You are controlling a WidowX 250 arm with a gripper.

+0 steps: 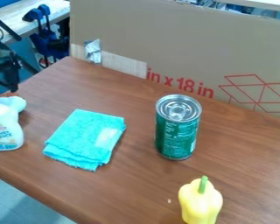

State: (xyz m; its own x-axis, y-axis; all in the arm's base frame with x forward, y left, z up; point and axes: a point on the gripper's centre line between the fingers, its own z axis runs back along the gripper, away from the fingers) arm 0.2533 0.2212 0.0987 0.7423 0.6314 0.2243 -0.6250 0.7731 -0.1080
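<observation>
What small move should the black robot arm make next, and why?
Probably ease the arm inward, kept high, over the brown wooden table: it sits at the picture's left edge, away from the folded turquoise cloth and upright green metal can, and the white plastic bottle stands nearby; a low swing might knock it.

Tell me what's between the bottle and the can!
A folded blue-green cloth lies between the bottle and the can, with bare table on either side of it. The camera view shows this.
</observation>
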